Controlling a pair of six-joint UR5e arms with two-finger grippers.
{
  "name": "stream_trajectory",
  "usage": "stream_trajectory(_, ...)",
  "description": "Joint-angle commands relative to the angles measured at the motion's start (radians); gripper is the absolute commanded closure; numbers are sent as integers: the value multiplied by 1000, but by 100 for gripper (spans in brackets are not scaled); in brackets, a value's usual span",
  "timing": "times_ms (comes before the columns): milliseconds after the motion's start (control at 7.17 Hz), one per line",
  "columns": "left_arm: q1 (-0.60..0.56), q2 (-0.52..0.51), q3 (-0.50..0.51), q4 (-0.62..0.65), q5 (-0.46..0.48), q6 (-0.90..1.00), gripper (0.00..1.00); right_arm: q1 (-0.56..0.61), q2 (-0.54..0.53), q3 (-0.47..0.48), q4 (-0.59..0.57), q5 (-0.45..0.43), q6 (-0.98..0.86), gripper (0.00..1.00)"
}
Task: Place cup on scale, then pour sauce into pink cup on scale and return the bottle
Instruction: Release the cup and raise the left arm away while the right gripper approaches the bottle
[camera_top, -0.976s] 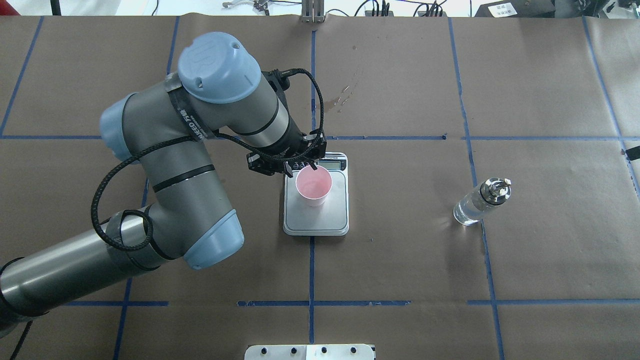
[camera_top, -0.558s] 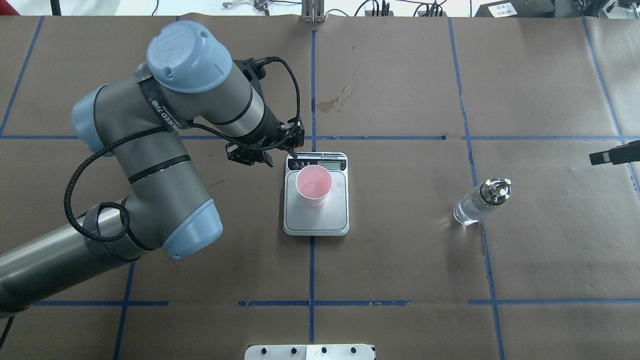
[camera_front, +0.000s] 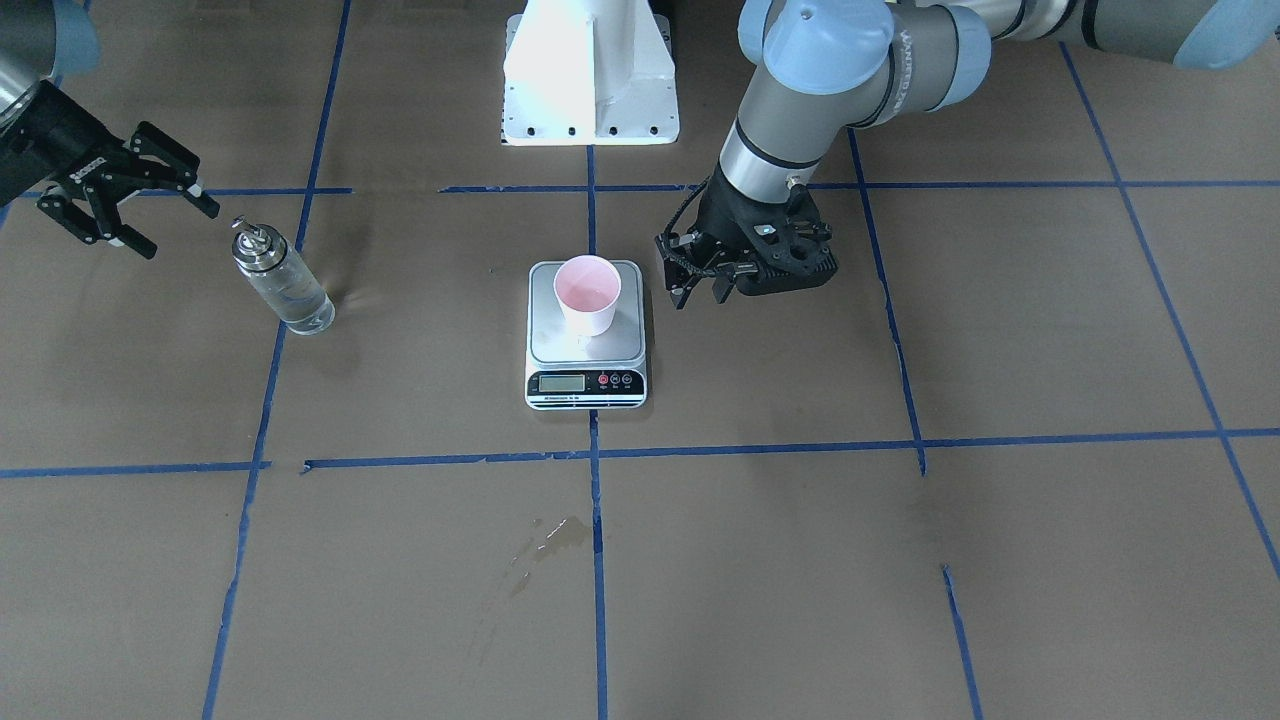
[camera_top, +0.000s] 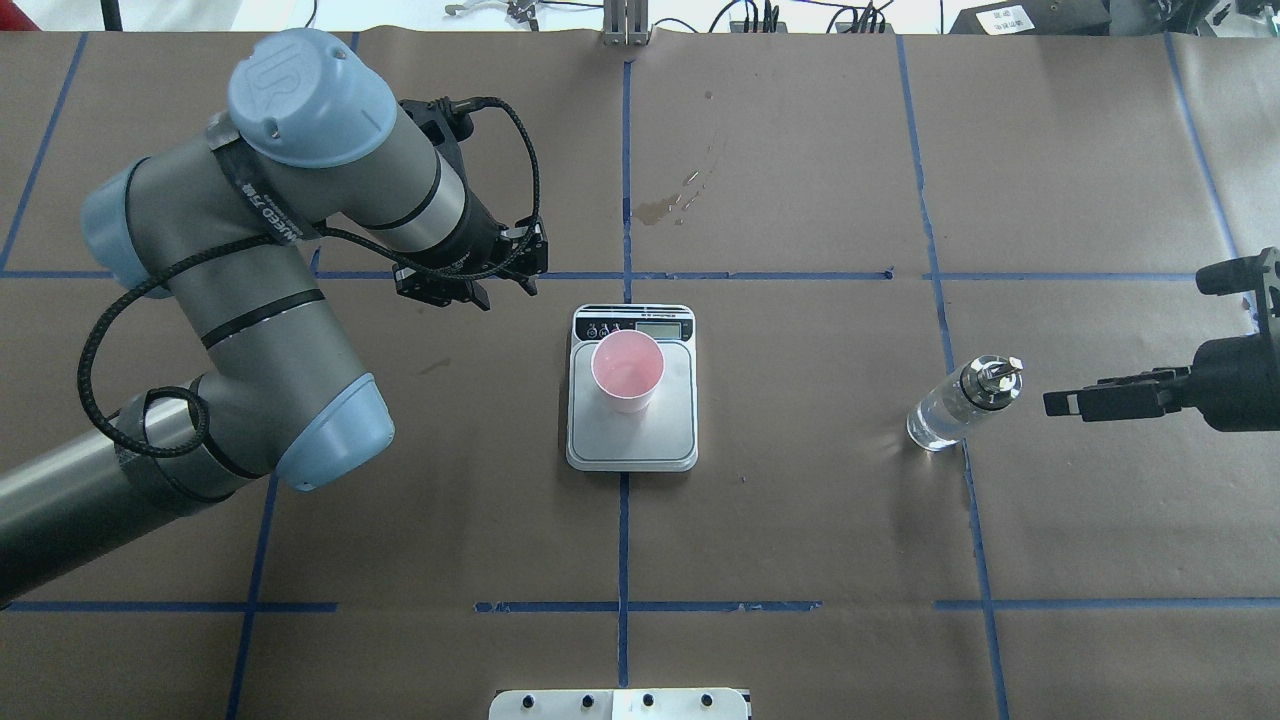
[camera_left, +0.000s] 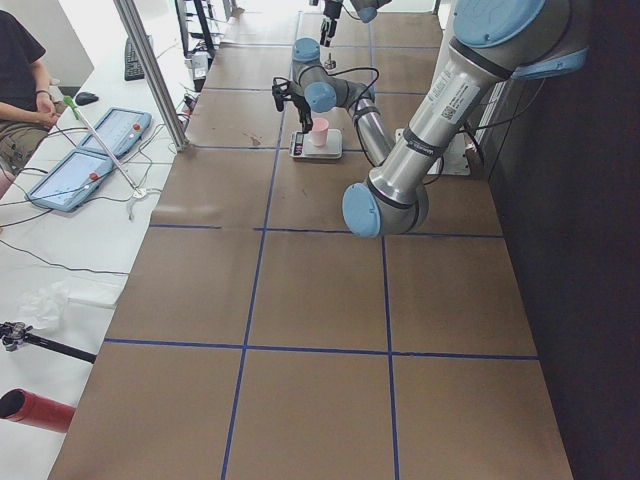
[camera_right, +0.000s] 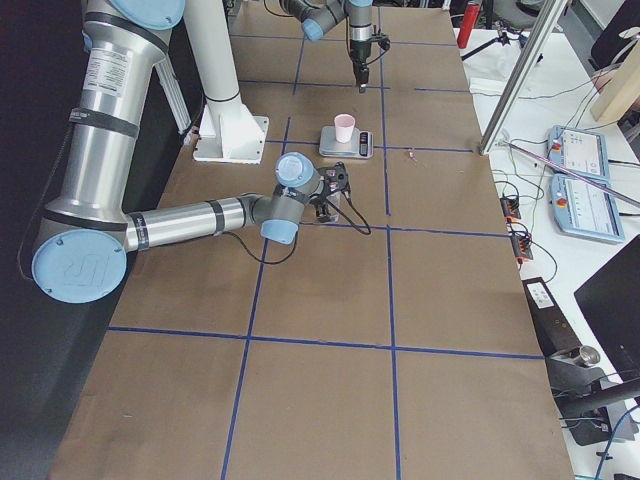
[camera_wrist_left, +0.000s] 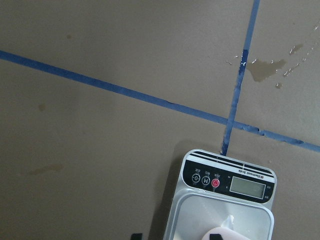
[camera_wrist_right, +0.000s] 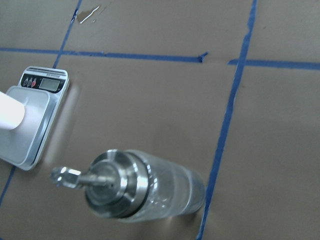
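The left gripper (camera_top: 503, 295) is hovering over the brown-papered table (camera_top: 800, 520), just off the display-end corner of the scale (camera_top: 670, 425). Its fingers are spread apart and gripping nothing, and they are touching neither the scale nor the cup (camera_top: 627, 372).

The scale is lying flat at the middle of the table, straddling a blue tape line (camera_top: 622, 520). The cup is standing upright on its steel platform, mouth up and showing its pink inside.

A small wet stain (camera_top: 660, 208) is showing on the paper beyond the scale.

Further right, well apart from the scale, the bottle (camera_top: 945, 410) is standing on the table just beside another tape line, its metal pourer cap on top. The clear sauce (camera_front: 298, 298) is sitting inside the glass.

The right gripper (camera_front: 178, 230) is hanging near the bottle's cap, level with it on the outer side. Its claw is splayed open and empty, close to the spout but not touching it
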Motion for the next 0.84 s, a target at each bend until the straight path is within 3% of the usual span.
stream_trajectory(0,-24,14,-5,1,19,61,45,-235,-20,65,2,-213,101,0)
stream_trajectory(139,-32,25,-9,2,20,70,45,-378,-50,85,0,-407,110,0)
stream_trajectory(279,-64,44,-9,2,20,116,45,-448,-63,93,-3,-535,127,0)
stream_trajectory(418,-83,124,-9,-30,16,336,43,-526,-66,99,-6,-729,208,0)
stream_trajectory(558,-141,190,-12,-63,13,506,42,-669,-84,99,-11,-1001,219,0)
stream_trajectory(697,-205,231,-15,-63,1,682,42,-750,-83,101,-41,-1192,221,0)
